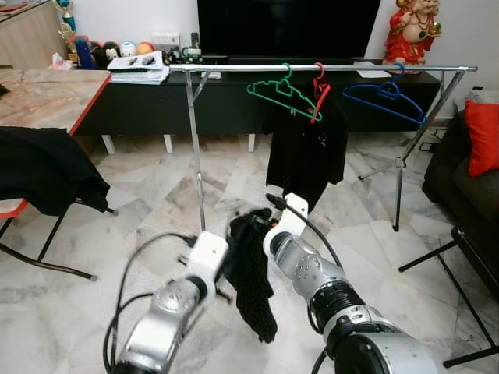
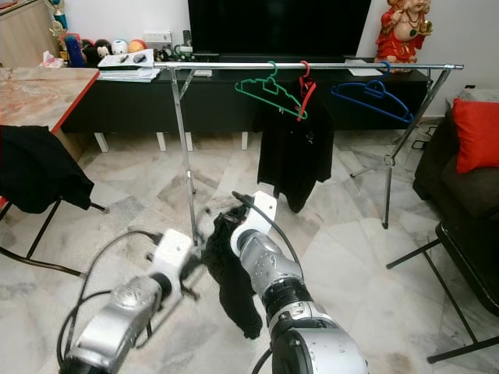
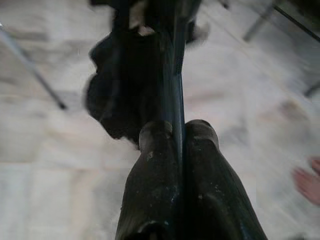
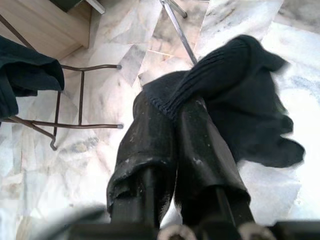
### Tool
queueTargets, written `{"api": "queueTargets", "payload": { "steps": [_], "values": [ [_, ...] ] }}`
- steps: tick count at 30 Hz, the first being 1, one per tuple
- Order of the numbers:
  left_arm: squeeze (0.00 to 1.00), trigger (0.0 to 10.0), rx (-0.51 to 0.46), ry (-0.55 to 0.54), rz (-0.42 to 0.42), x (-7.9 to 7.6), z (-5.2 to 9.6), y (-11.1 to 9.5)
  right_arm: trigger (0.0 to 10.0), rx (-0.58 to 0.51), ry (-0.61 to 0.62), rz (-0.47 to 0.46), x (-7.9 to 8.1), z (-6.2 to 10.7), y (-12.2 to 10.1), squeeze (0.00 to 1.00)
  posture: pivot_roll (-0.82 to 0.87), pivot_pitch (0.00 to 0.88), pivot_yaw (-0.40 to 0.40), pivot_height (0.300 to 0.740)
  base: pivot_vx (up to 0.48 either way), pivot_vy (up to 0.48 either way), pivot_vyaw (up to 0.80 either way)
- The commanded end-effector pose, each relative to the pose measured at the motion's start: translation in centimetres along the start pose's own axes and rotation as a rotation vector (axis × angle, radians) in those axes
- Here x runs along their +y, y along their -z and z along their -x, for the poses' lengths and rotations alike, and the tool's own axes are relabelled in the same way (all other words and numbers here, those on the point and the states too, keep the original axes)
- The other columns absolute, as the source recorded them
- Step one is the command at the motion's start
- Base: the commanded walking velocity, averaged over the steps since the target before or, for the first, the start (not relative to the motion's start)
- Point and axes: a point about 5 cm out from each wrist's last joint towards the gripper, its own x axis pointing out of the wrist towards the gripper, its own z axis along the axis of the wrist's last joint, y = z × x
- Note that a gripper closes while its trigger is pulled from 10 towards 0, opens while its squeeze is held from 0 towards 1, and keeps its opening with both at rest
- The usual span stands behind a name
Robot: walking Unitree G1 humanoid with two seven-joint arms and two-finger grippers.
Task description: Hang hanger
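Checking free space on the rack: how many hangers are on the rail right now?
3: a green hanger left of a red hanger carrying a black garment, and a blue hanger toward the rail's right end. More could be hidden behind the garment.

Right gripper's fingers [image 4: 200, 145] pinch a black knit garment [image 4: 240, 100].

The floor [image 1: 140, 195] is shiny, smooth stone. The rail [image 1: 327, 68] is shiny metal. The green hanger [image 1: 282, 95] looks like smooth plastic. The dark garment [image 4: 235, 95] is soft ribbed knitted cloth. The arms [image 1: 312, 273] are shiny silver metal.
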Motion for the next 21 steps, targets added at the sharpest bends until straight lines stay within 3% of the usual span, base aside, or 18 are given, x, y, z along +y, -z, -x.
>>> {"api": "queueTargets", "payload": {
  "steps": [1, 11, 16, 19, 21],
  "values": [
    [0.0, 10.0, -0.023, 0.041, -0.011, -0.6, 0.0, -0.6, 10.0, -0.02, -0.024, 0.007, 0.7, 0.0, -0.5, 0.0, 0.14, 0.045, -0.066, 0.74, 0.0, 0.0, 0.0],
    [0.0, 10.0, -0.141, -0.126, 0.017, 1.7, 0.0, -2.7, 10.0, -0.004, -0.041, 0.004, 1.3, 0.0, 0.1, 0.0, 0.14, 0.041, -0.067, 0.74, 0.0, 0.0, 0.0],
    [0.0, 10.0, -0.191, -0.029, 0.094, 0.8, 0.3, -3.3, 10.0, 0.012, -0.049, 0.006, 1.4, 0.0, 0.6, 0.0, 0.14, 0.039, -0.068, 0.74, 0.0, 0.0, 0.0],
    [0.0, 10.0, -0.186, 0.005, 0.079, 0.4, 0.4, -3.2, 10.0, 0.006, -0.039, 0.023, 1.1, 0.0, 0.4, 0.0, 0.14, 0.038, -0.067, 0.74, 0.0, 0.0, 0.0],
    [0.0, 10.0, -0.148, 0.057, 0.026, -0.1, 0.6, -2.5, 10.0, -0.026, -0.017, 0.063, 0.5, 0.1, -0.7, 0.0, 0.14, 0.037, -0.067, 0.74, 0.0, 0.0, 0.0]
  ]
}}
